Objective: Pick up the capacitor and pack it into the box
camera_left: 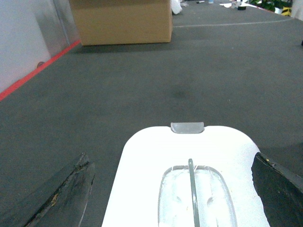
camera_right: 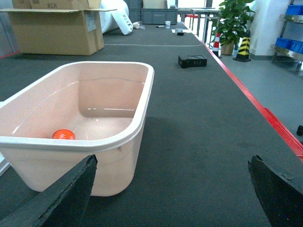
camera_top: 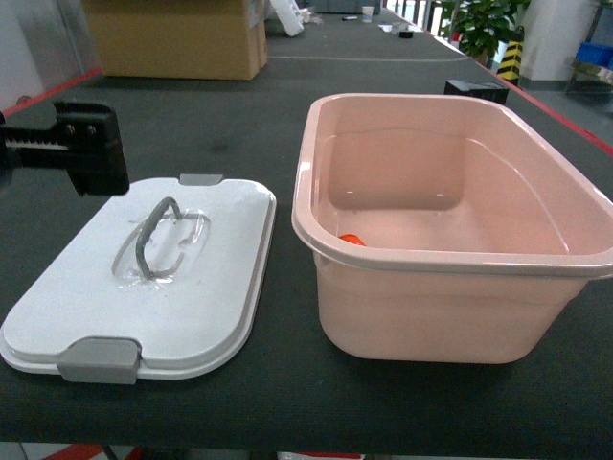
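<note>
The pale pink box (camera_top: pixel 450 278) stands open on the dark mat, right of centre. A small round orange object (camera_top: pixel 351 240), the capacitor as far as I can tell, lies on its floor near the front left corner (camera_right: pixel 63 135). The white lid (camera_top: pixel 144 287) lies flat to the box's left, its metal handle (camera_top: pixel 153 235) raised. My left gripper (camera_top: pixel 91 144) hovers over the lid's far left side. In the left wrist view the left gripper (camera_left: pixel 171 161) is open and empty, with the lid (camera_left: pixel 189 146) below it. My right gripper (camera_right: pixel 173 160) is open and empty over bare mat, right of the box (camera_right: pixel 80 109).
A brown cardboard carton (camera_top: pixel 177 38) stands at the back left of the mat. A small black case (camera_right: pixel 192 61) lies far back on the right. A red line (camera_right: pixel 265 109) marks the mat's right edge. Beyond it stand a plant (camera_right: pixel 232 23) and blue bins (camera_right: pixel 293 45).
</note>
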`<state>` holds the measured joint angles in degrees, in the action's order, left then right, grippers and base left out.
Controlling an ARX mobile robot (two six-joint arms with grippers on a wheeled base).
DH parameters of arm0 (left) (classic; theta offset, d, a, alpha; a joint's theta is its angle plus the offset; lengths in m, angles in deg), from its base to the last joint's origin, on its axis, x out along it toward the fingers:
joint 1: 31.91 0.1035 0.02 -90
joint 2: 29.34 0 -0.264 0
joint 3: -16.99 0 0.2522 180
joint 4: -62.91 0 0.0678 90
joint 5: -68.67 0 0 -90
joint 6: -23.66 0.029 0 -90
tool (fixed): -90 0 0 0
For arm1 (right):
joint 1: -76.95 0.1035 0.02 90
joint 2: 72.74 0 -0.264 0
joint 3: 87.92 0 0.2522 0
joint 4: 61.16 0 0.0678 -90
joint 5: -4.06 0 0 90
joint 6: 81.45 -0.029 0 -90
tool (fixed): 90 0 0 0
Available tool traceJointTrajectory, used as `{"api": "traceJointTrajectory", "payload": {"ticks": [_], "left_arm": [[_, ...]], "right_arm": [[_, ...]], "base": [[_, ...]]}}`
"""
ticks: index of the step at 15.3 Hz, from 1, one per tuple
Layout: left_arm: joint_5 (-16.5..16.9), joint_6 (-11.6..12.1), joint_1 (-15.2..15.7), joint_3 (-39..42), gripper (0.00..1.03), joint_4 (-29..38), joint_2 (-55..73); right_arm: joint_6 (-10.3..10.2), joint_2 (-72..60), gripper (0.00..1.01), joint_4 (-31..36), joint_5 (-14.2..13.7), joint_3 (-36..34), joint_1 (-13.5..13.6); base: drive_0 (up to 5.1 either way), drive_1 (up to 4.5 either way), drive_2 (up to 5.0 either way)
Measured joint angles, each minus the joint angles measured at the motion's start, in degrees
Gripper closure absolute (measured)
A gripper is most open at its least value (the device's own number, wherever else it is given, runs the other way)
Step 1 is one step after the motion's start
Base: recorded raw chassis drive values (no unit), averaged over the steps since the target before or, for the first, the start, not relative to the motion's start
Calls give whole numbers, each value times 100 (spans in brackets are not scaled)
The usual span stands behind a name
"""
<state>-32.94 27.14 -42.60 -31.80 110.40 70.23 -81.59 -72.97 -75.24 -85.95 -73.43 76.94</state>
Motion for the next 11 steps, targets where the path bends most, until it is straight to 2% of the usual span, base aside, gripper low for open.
{"api": "traceJointTrajectory", "payload": {"ticks": [3,9,11], "left_arm": [[66,70,-22,-258,5,393,730],[195,105,35,-1274,5,398,2411],[223,107,48,-1384,27,328,2608]], "right_arm": [[0,0,3,0,0,0,0],[0,0,3,0,0,0,0],[0,0,3,0,0,0,0]], "base": [[0,0,0],[0,0,0],[0,0,0]]}}
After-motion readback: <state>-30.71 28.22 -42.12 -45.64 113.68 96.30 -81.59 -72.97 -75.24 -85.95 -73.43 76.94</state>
